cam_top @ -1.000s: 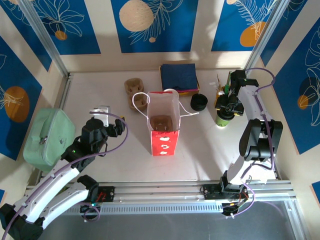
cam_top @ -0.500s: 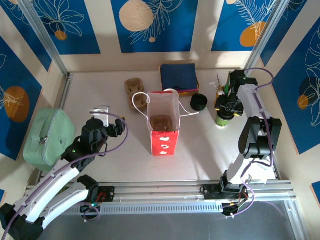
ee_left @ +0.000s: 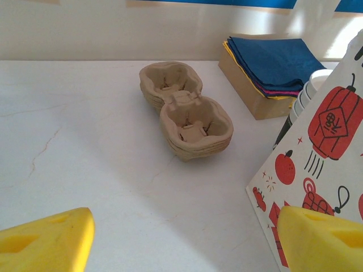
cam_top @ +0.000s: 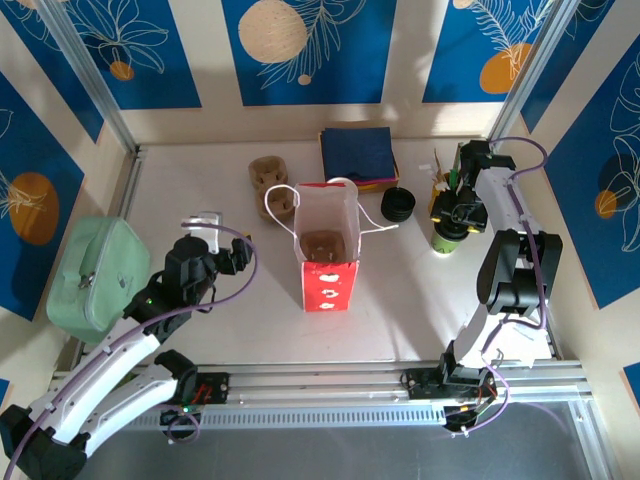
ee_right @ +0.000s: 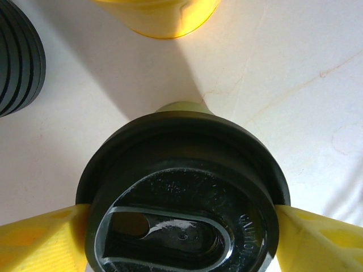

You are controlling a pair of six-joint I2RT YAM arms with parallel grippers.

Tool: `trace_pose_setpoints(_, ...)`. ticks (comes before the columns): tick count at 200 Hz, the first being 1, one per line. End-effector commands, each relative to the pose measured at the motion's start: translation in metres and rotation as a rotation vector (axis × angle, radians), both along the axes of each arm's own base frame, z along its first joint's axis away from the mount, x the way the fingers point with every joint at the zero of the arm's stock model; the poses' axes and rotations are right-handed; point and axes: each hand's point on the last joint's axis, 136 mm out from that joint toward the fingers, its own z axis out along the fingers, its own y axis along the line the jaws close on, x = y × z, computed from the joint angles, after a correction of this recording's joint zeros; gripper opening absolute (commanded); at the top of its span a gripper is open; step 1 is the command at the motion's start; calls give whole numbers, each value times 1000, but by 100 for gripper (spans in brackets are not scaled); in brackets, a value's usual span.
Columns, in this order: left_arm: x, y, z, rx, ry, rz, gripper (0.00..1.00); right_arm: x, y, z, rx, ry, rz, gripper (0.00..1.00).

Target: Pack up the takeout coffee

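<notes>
takeout coffee (ee_right: 182, 215): glossy round black plastic lid with oval sip recess, greenish cup wall below, upright on white marbled table (ee_right: 295, 68), far right. right gripper (cam_top: 456, 214) directly above it, yellow fingers (ee_right: 34, 241) spread wide, astride lid, pads at rim both sides; actual grip cannot tell. ribbed stack of black lids (ee_right: 14, 56) just left of it. left gripper (ee_left: 184, 241) spread wide, empty, near left. moulded pulp cup carrier (ee_left: 187, 110) beyond it, red-printed paper bag (ee_left: 323, 141) to its right.
</notes>
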Motion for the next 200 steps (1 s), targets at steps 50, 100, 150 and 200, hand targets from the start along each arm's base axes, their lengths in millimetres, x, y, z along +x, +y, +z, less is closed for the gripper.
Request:
trace_pose_setpoints(50, 1, -1, 8, -13, -9, -5, 84, -5, 7, -6, 45, 76, 9, 81)
trace_pose_setpoints(100, 2, -1, 8, -12, -8, -3, 84, -10, 14, -12, 62, 111, 22, 82)
trace_pose_setpoints(150, 2, -1, 9, -12, -8, -5, 84, -11, 15, -21, 65, 137, 21, 77)
trace_pose_setpoints(200, 1, -1, 11, -14, -9, -5, 84, -17, 21, -13, 73, 139, 8, 73)
